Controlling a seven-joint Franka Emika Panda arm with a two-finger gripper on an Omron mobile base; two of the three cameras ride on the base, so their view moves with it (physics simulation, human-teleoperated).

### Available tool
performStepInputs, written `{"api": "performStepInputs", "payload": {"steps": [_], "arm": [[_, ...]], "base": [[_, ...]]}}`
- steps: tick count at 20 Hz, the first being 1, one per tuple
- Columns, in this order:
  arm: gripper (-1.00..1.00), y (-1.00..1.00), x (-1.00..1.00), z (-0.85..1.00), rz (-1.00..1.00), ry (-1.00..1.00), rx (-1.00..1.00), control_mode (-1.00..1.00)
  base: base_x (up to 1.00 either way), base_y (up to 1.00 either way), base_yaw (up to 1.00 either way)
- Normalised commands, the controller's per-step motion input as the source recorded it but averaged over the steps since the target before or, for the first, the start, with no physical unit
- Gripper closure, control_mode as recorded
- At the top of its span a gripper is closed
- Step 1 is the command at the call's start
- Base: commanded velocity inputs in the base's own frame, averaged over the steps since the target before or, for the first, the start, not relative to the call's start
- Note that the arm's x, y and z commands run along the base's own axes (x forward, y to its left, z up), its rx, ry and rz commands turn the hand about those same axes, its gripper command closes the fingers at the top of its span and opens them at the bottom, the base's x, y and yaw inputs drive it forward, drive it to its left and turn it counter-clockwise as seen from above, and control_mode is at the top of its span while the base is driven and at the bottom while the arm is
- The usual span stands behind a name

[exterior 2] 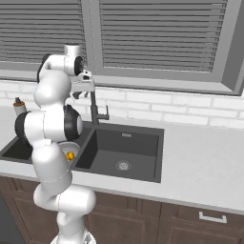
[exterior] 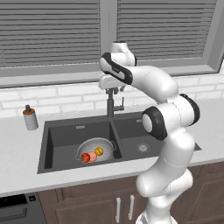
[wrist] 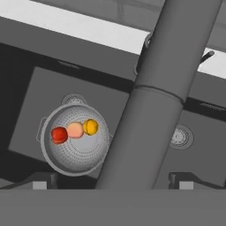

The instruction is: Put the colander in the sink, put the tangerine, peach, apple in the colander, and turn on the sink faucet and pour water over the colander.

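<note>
Already sitting in the left basin of the sink (exterior: 57,135): colander (wrist: 76,152) with apple (wrist: 59,135), peach (wrist: 75,130) and tangerine (wrist: 91,127) touching in a row. Remaining: sink faucet (wrist: 154,101), likely rigid, slick metal, best worked at its small side lever. Jaws wide apart, empty, straddling the spout from above.

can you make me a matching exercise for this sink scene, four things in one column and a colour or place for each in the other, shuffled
Things:
1. apple
2. tangerine
3. peach
4. soap dispenser

Descriptions:
A. pale pinkish-orange, middle of the three fruits in the colander
B. on the counter, left of the sink
C. deep red, at one end of the fruit row
D. yellow-orange, at the end of the row nearer the faucet spout

Pairs: 1-C, 2-D, 3-A, 4-B
</note>
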Motion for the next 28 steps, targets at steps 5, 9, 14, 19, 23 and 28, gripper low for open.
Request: {"api": "performStepInputs", "payload": {"steps": [5,9,14,19,23,28], "arm": [[-1.00,0.39,0.00,-0.21,-0.04,0.03,0.00,-1.00],[-1.00,0.45,0.00,-0.30,-0.05,0.03,0.00,-1.00],[-1.00,0.44,0.00,-0.30,-0.05,0.03,0.00,-1.00],[-1.00,0.43,0.00,-0.31,-0.05,0.02,0.00,-1.00],[-1.00,0.42,0.00,-0.32,-0.06,0.01,-0.01,-1.00],[-1.00,0.45,0.00,-0.34,-0.07,0.01,-0.02,-1.00]], "base": [[0.00,0.00,0.00],[0.00,0.00,0.00],[0.00,0.00,0.00],[0.00,0.00,0.00],[0.00,0.00,0.00],[0.00,0.00,0.00]]}}
